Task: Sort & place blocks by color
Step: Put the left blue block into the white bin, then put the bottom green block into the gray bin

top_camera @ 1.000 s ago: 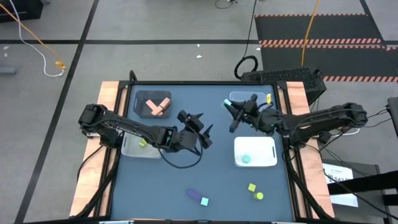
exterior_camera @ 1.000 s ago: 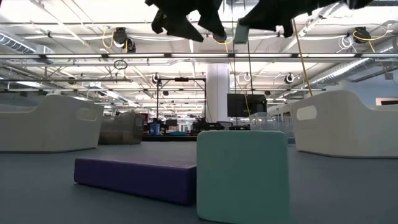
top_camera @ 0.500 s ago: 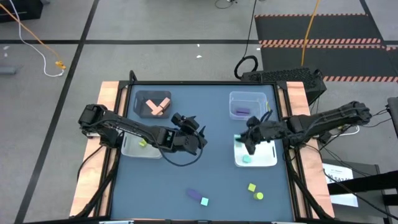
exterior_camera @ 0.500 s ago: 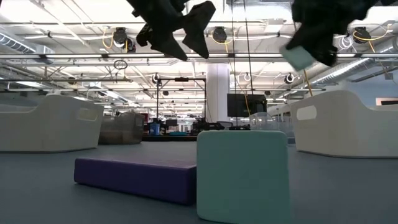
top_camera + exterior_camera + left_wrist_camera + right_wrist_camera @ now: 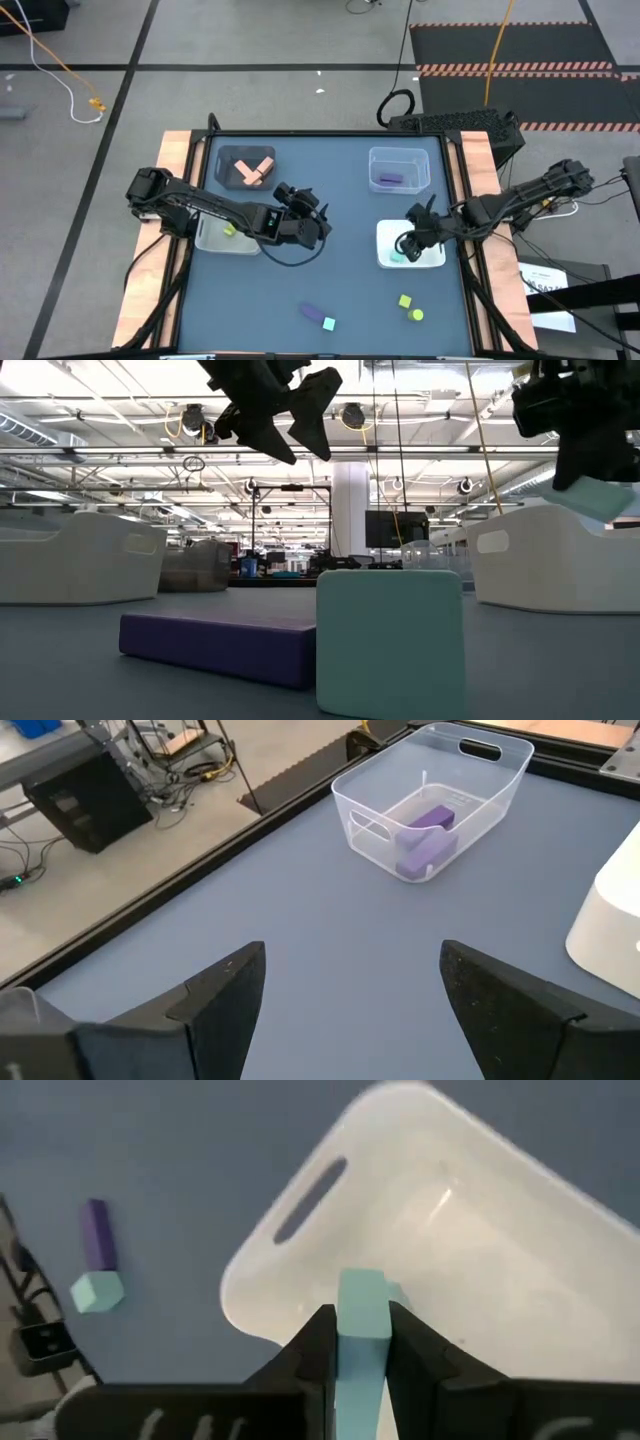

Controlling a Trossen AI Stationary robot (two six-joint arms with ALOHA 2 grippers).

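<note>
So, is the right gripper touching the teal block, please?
Touching. The right wrist view shows the right gripper shut on the teal block above the white bin.

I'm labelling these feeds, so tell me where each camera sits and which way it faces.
High view: overhead, straight down on the dark table, both arms.
Low view: table height, facing the room past a purple bar and light teal cube; grippers overhead.
Left wrist view: past the open left gripper toward the clear plastic bin.
Right wrist view: right gripper holding a light teal block over the white bin.
Shared: the purple bar shows in low and right wrist views.
</note>
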